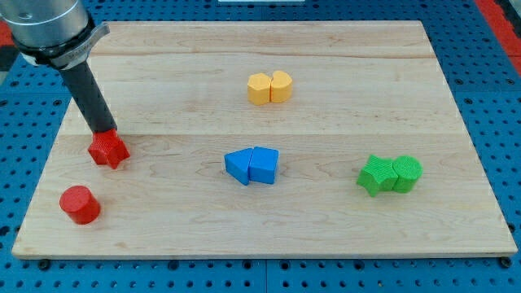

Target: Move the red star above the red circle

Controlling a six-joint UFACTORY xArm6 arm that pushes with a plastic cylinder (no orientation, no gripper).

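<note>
The red star (108, 150) lies near the view's left side of the wooden board. The red circle (80, 204) lies below it and slightly to the left, near the board's bottom left corner. My tip (103, 129) sits at the star's upper edge and touches it or nearly does. The dark rod rises from there toward the view's top left.
Two yellow blocks (269, 87) sit together at the upper middle. Two blue blocks (252, 165) sit together at the centre. A green star (375, 175) and a green cylinder (407, 173) sit together at the right. The board's left edge (45, 167) is close to the red blocks.
</note>
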